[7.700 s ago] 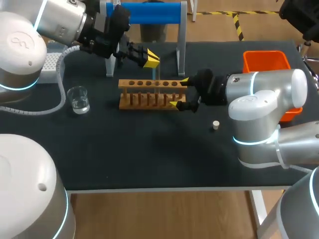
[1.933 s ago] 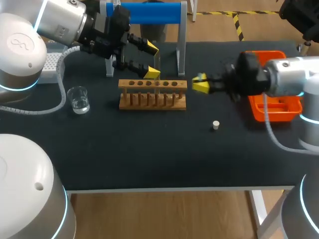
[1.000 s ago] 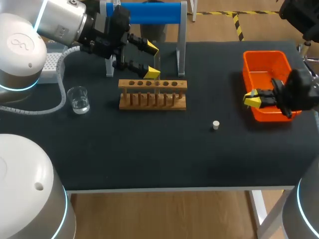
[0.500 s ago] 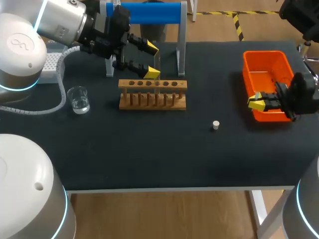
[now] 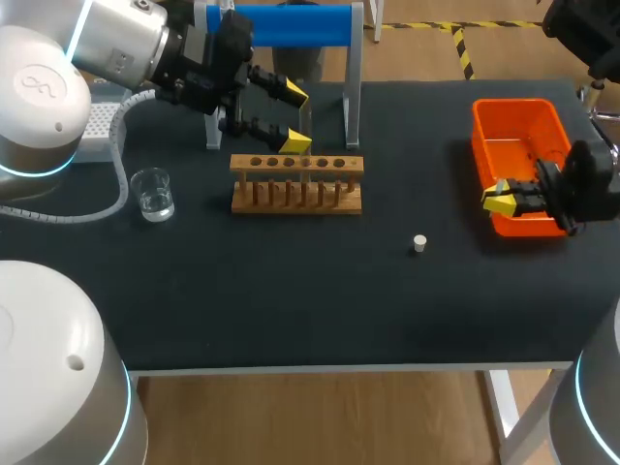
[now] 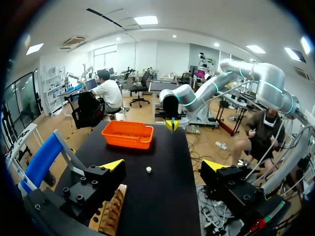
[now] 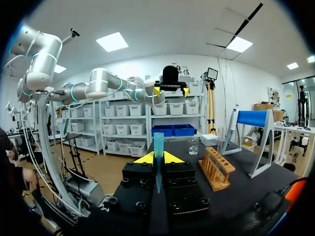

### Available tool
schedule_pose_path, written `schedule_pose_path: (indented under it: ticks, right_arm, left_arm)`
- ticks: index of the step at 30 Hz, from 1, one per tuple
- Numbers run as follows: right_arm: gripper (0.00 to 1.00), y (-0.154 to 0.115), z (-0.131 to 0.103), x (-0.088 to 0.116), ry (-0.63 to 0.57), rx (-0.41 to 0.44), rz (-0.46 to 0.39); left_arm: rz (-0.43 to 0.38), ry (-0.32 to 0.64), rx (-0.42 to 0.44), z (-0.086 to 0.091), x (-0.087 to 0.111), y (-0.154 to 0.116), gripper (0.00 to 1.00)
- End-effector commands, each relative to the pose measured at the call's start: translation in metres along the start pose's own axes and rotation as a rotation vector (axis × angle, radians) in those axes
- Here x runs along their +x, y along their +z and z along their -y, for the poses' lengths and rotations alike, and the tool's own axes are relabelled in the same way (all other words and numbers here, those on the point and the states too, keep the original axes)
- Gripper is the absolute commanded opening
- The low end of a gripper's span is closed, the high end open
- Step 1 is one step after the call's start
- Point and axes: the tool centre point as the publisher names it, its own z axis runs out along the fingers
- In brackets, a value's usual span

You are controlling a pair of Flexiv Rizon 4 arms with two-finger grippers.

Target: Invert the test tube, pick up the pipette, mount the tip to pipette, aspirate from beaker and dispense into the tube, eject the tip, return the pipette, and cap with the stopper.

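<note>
The wooden tube rack [image 5: 295,182] stands mid-table, and my left gripper [image 5: 294,118] hangs open just behind it with nothing between its fingers. In the left wrist view the rack [image 6: 112,211] lies under that open left gripper [image 6: 165,165]. My right gripper [image 5: 501,201] is at the near left corner of the orange bin [image 5: 496,116]. In its own view the right gripper [image 7: 158,158] is shut on a slim bluish tube [image 7: 158,143] that tapers to a point. The white stopper [image 5: 419,243] lies on the mat. The glass beaker [image 5: 153,194] stands left of the rack.
A stand with a blue bar [image 5: 281,24] rises behind the rack. A grey-white box [image 5: 97,126] sits at the far left edge. The right wrist view shows the rack [image 7: 216,169], the beaker [image 7: 193,146] and the stand [image 7: 251,132] ahead, to one side.
My right gripper shut, drew away from the rack to the orange bin, then edged slightly toward the table's front; it has kept still for the last half second. The left arm is unmoved.
</note>
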Motion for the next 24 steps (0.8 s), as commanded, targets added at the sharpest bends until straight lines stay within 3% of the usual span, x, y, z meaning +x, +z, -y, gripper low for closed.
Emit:
schedule_pose_path:
  ticks: [1, 5, 17, 24]
  right_arm:
    - [0.00, -0.001, 0.000, 0.000, -0.001, 0.001, -0.001]
    - [0.00, -0.001, 0.000, 0.000, -0.001, 0.001, -0.001]
    - [0.00, -0.001, 0.000, 0.000, -0.001, 0.001, -0.001]
    - [0.00, -0.001, 0.000, 0.000, -0.001, 0.001, -0.001]
  left_arm:
    - [-0.003, 0.000, -0.002, 0.000, 0.000, -0.001, 1.00]
    - [-0.003, 0.000, -0.002, 0.000, 0.000, -0.001, 1.00]
    - [0.316, -0.071, 0.143, -0.060, -0.059, -0.077, 1.00]
    - [0.452, -0.113, 0.177, -0.079, -0.095, -0.101, 1.00]
